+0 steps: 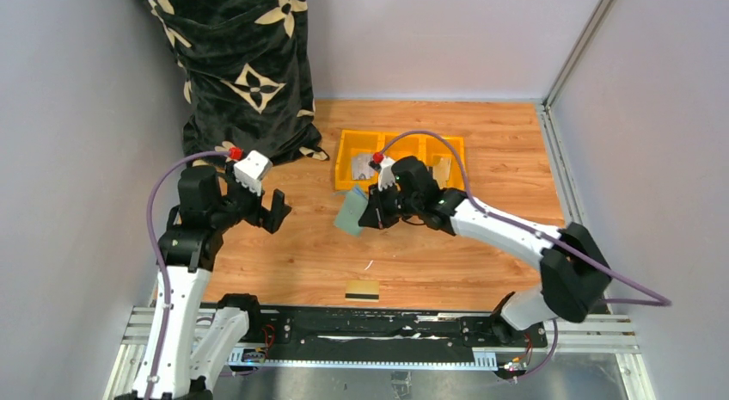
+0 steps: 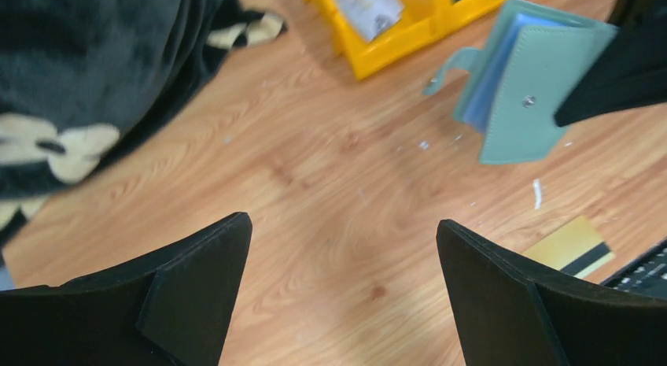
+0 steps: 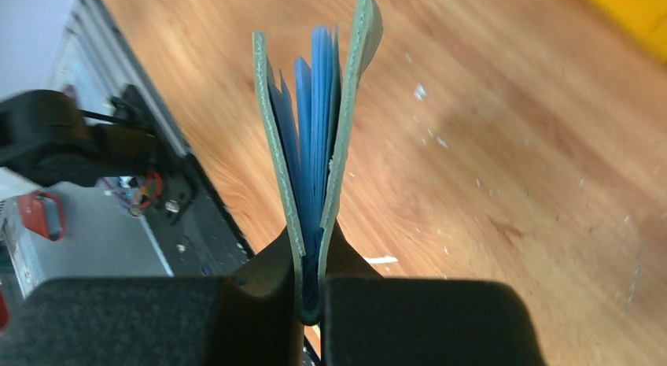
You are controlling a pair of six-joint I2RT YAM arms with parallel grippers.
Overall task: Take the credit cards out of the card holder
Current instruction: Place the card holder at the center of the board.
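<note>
My right gripper (image 1: 371,212) is shut on the spine of the sage-green card holder (image 1: 352,212), holding it off the table just in front of the yellow bin. From the right wrist, the card holder (image 3: 318,138) stands edge-on between the fingers (image 3: 267,287), its blue pockets fanned slightly apart. One yellow-gold credit card (image 1: 362,290) with a black stripe lies flat near the table's front edge. Left of the holder, my left gripper (image 1: 267,209) hangs open and empty over bare wood. The left wrist view shows the card holder (image 2: 535,83) and the card (image 2: 570,248).
A yellow three-part bin (image 1: 348,146) with grey items stands behind the holder. A black cloth with cream flowers (image 1: 245,64) drapes at the back left. Grey walls close in both sides. The black rail (image 1: 370,323) runs along the near edge.
</note>
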